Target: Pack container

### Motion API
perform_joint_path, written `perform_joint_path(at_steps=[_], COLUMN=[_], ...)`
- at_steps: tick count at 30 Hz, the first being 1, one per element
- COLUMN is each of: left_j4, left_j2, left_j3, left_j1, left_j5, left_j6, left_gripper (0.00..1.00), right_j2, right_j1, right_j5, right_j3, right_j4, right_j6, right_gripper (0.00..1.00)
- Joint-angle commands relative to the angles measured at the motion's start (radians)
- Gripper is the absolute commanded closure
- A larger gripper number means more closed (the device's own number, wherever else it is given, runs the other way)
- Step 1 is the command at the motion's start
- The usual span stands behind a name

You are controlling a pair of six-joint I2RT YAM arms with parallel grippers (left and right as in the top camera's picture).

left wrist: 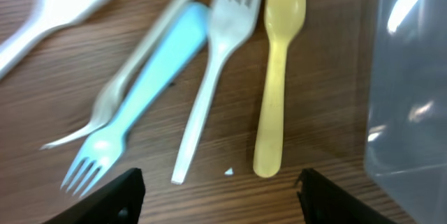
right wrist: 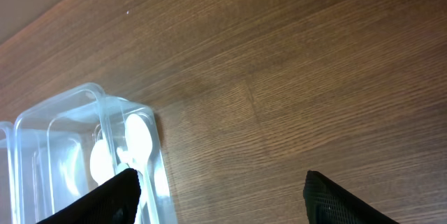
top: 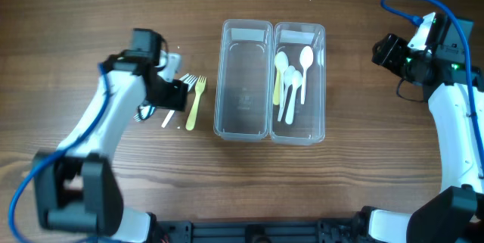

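Note:
The clear twin-tub container (top: 270, 126) stands mid-table. Its right tub holds several white spoons (top: 293, 76) and a yellow piece; its left tub looks empty. Left of it lie forks: a yellow fork (top: 194, 101), white ones and a blue one. In the left wrist view the yellow fork (left wrist: 274, 77), a white fork (left wrist: 213, 70) and a blue fork (left wrist: 143, 91) lie just ahead of my open left gripper (left wrist: 220, 199), with the container's edge (left wrist: 408, 91) at right. My right gripper (right wrist: 220, 199) is open and empty over bare wood, right of the container (right wrist: 84, 140).
Another white fork (left wrist: 49, 11) and a curved white utensil (left wrist: 126, 77) lie left of the blue fork. A small white chip (left wrist: 228, 172) lies on the wood. The left arm (top: 106, 118) stretches over the table's left side; the right arm (top: 454, 122) is at the far right.

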Motion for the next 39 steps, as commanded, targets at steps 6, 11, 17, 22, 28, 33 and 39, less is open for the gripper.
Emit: perform_joint_path(at_steps=[6,11,17,22,28,33,39], left_j4=[0.08,0.094,0.097,0.124,0.165,0.185,0.24], left_j2=[0.163,0.169,0.17,0.17,0.17,0.172,0.172], left_j3=[0.009,0.007,0.005,-0.023,-0.049,-0.055,-0.091], left_j1=[-0.063,-0.061,-0.06,-0.057,-0.037,-0.019,-0.014], left_j5=[-0.023,-0.025,-0.025,-0.036,-0.036,-0.036,-0.031], left_j6=[0.142,0.229,0.312,0.359,0.366,0.366,0.366], left_gripper=[0.29,0.38,0.41,0.48,0.52,0.53,0.51], right_j2=[0.01,0.01,0.01,0.011,0.011,0.011,0.011], right_j1=[0.001,0.001,0.001,0.001,0.001,0.001,0.001], right_j5=[-0.011,-0.011,-0.011,-0.011,-0.011,-0.011,-0.011], right_j3=[0.006,0.006,0.006,0.006,0.006,0.006,0.006], right_j4=[-0.013,-0.016,-0.017,-0.018,-0.018,-0.019,-0.019], right_j6=[0.015,0.015,0.016,0.016,0.015,0.015,0.015], right_gripper=[0.26,0.26,0.27,0.28,0.28,0.29,0.29])
